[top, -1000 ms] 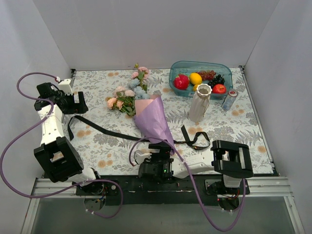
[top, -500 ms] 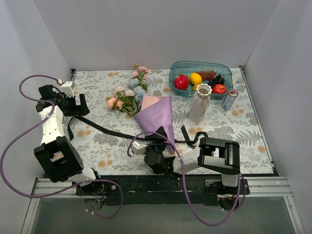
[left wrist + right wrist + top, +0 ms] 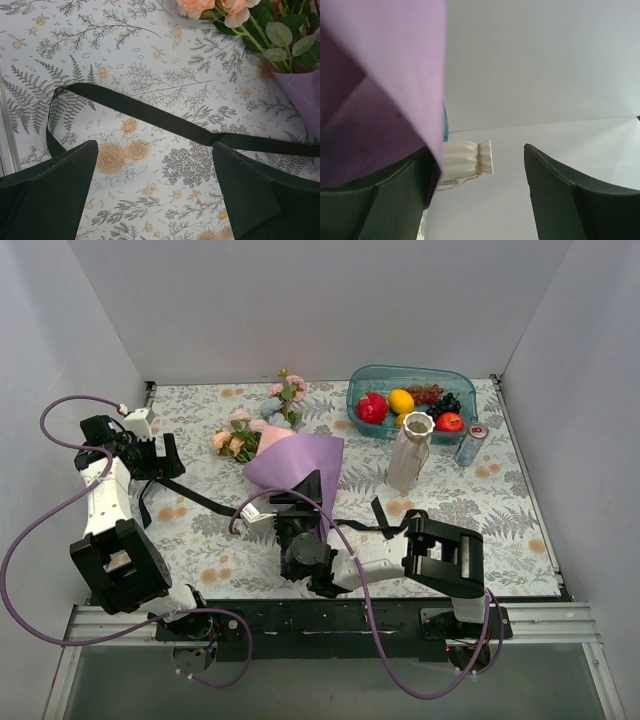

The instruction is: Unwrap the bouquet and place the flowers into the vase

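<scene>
The bouquet's purple wrapping paper (image 3: 295, 462) lies spread open mid-table, with the pink, peach and pale blue flowers (image 3: 245, 437) poking out at its far left. My right gripper (image 3: 305, 498) is under the paper's near edge, fingers pointing sideways. In the right wrist view my right gripper (image 3: 477, 150) is open, the purple paper (image 3: 385, 85) draped over its left finger and nothing between the jaws. The white ribbed vase (image 3: 409, 450) stands upright to the right and shows as the vase (image 3: 467, 157) beyond the fingers. My left gripper (image 3: 155, 190) hangs open over the black ribbon (image 3: 150, 112).
A teal fruit bowl (image 3: 360, 380) with red, yellow and dark fruit sits at the back right, and a silver can (image 3: 468, 445) stands beside the vase. The black ribbon (image 3: 215, 505) trails across the floral tablecloth from left to right. White walls enclose the table.
My right arm swung left and rose under the wrapping paper, lifting and pushing it left so it spread open. The flowers slid left with it. The left arm barely moved.
</scene>
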{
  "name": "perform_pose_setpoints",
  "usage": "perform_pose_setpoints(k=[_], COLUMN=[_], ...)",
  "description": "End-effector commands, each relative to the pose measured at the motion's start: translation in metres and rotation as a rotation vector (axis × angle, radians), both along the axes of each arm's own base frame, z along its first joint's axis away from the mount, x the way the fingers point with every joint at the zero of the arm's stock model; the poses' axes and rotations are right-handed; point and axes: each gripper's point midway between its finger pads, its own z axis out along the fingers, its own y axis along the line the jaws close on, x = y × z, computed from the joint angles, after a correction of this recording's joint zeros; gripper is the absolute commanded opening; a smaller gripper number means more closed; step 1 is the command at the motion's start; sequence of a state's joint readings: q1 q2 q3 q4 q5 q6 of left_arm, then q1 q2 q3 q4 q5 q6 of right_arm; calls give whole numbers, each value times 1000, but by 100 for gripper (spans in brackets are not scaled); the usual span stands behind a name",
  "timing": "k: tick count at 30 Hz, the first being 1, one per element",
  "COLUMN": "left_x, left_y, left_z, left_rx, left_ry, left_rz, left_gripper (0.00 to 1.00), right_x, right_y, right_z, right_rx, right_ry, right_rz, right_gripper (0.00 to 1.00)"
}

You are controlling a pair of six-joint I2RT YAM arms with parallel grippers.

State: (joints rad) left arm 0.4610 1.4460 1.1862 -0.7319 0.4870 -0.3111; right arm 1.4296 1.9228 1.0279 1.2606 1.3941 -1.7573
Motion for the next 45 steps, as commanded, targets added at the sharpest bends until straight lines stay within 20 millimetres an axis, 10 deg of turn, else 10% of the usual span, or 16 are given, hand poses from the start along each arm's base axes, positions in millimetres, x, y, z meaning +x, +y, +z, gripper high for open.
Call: perform_pose_setpoints(k=[1, 5, 10, 18, 29, 34, 39, 40, 41, 43, 44, 45], left_x=[-2, -1, -2, 2, 1, -41, -41, -34, -34, -30, -32, -34], left_y=[-4, -5, -6, -5, -9, -90, -152, -155, -161, -164, -170, -172], left_z=[9, 10, 10, 14, 22, 45, 72, 76, 81, 86, 86, 80], left_rx=[-4, -6, -12, -14, -23, -153, -183, -185, -225, -268, -302, -313], left_ry=[-36, -40, -41, -45, -38, -37, -96, -119, -121, -120, -109, -86], left_rz=[-11, -13, -12, -15, -59, -485, -631, -632, -632, -631, -639, -637], left_gripper=[98, 98, 98, 98, 98, 97, 98, 98, 98, 98, 98, 98], right_x=[-9, -14, -18, -21, -3, 7, 16, 16, 6, 1, 14, 22], right_y=[-53, -59, -67, -66, -48, -13, 9, 37, 45, 75, 44, 58], right_z=[63, 79, 111, 214, 278, 260, 288, 282, 303, 289, 300, 255], right_rx=[709, 740, 798, 920, 1110, 994, 1078, 833, 1153, 1199, 1273, 1302], right_ry=[-39, -22, 4, -6, -40, -32, -34, 35, 124, 347, 402, 522], right_rz=[-90, -105, -131, -138, -134, -137, -37, 83, 224, 431, 467, 459], right_gripper=[82, 97, 98, 98, 96, 98, 98, 98, 98, 98, 98, 98])
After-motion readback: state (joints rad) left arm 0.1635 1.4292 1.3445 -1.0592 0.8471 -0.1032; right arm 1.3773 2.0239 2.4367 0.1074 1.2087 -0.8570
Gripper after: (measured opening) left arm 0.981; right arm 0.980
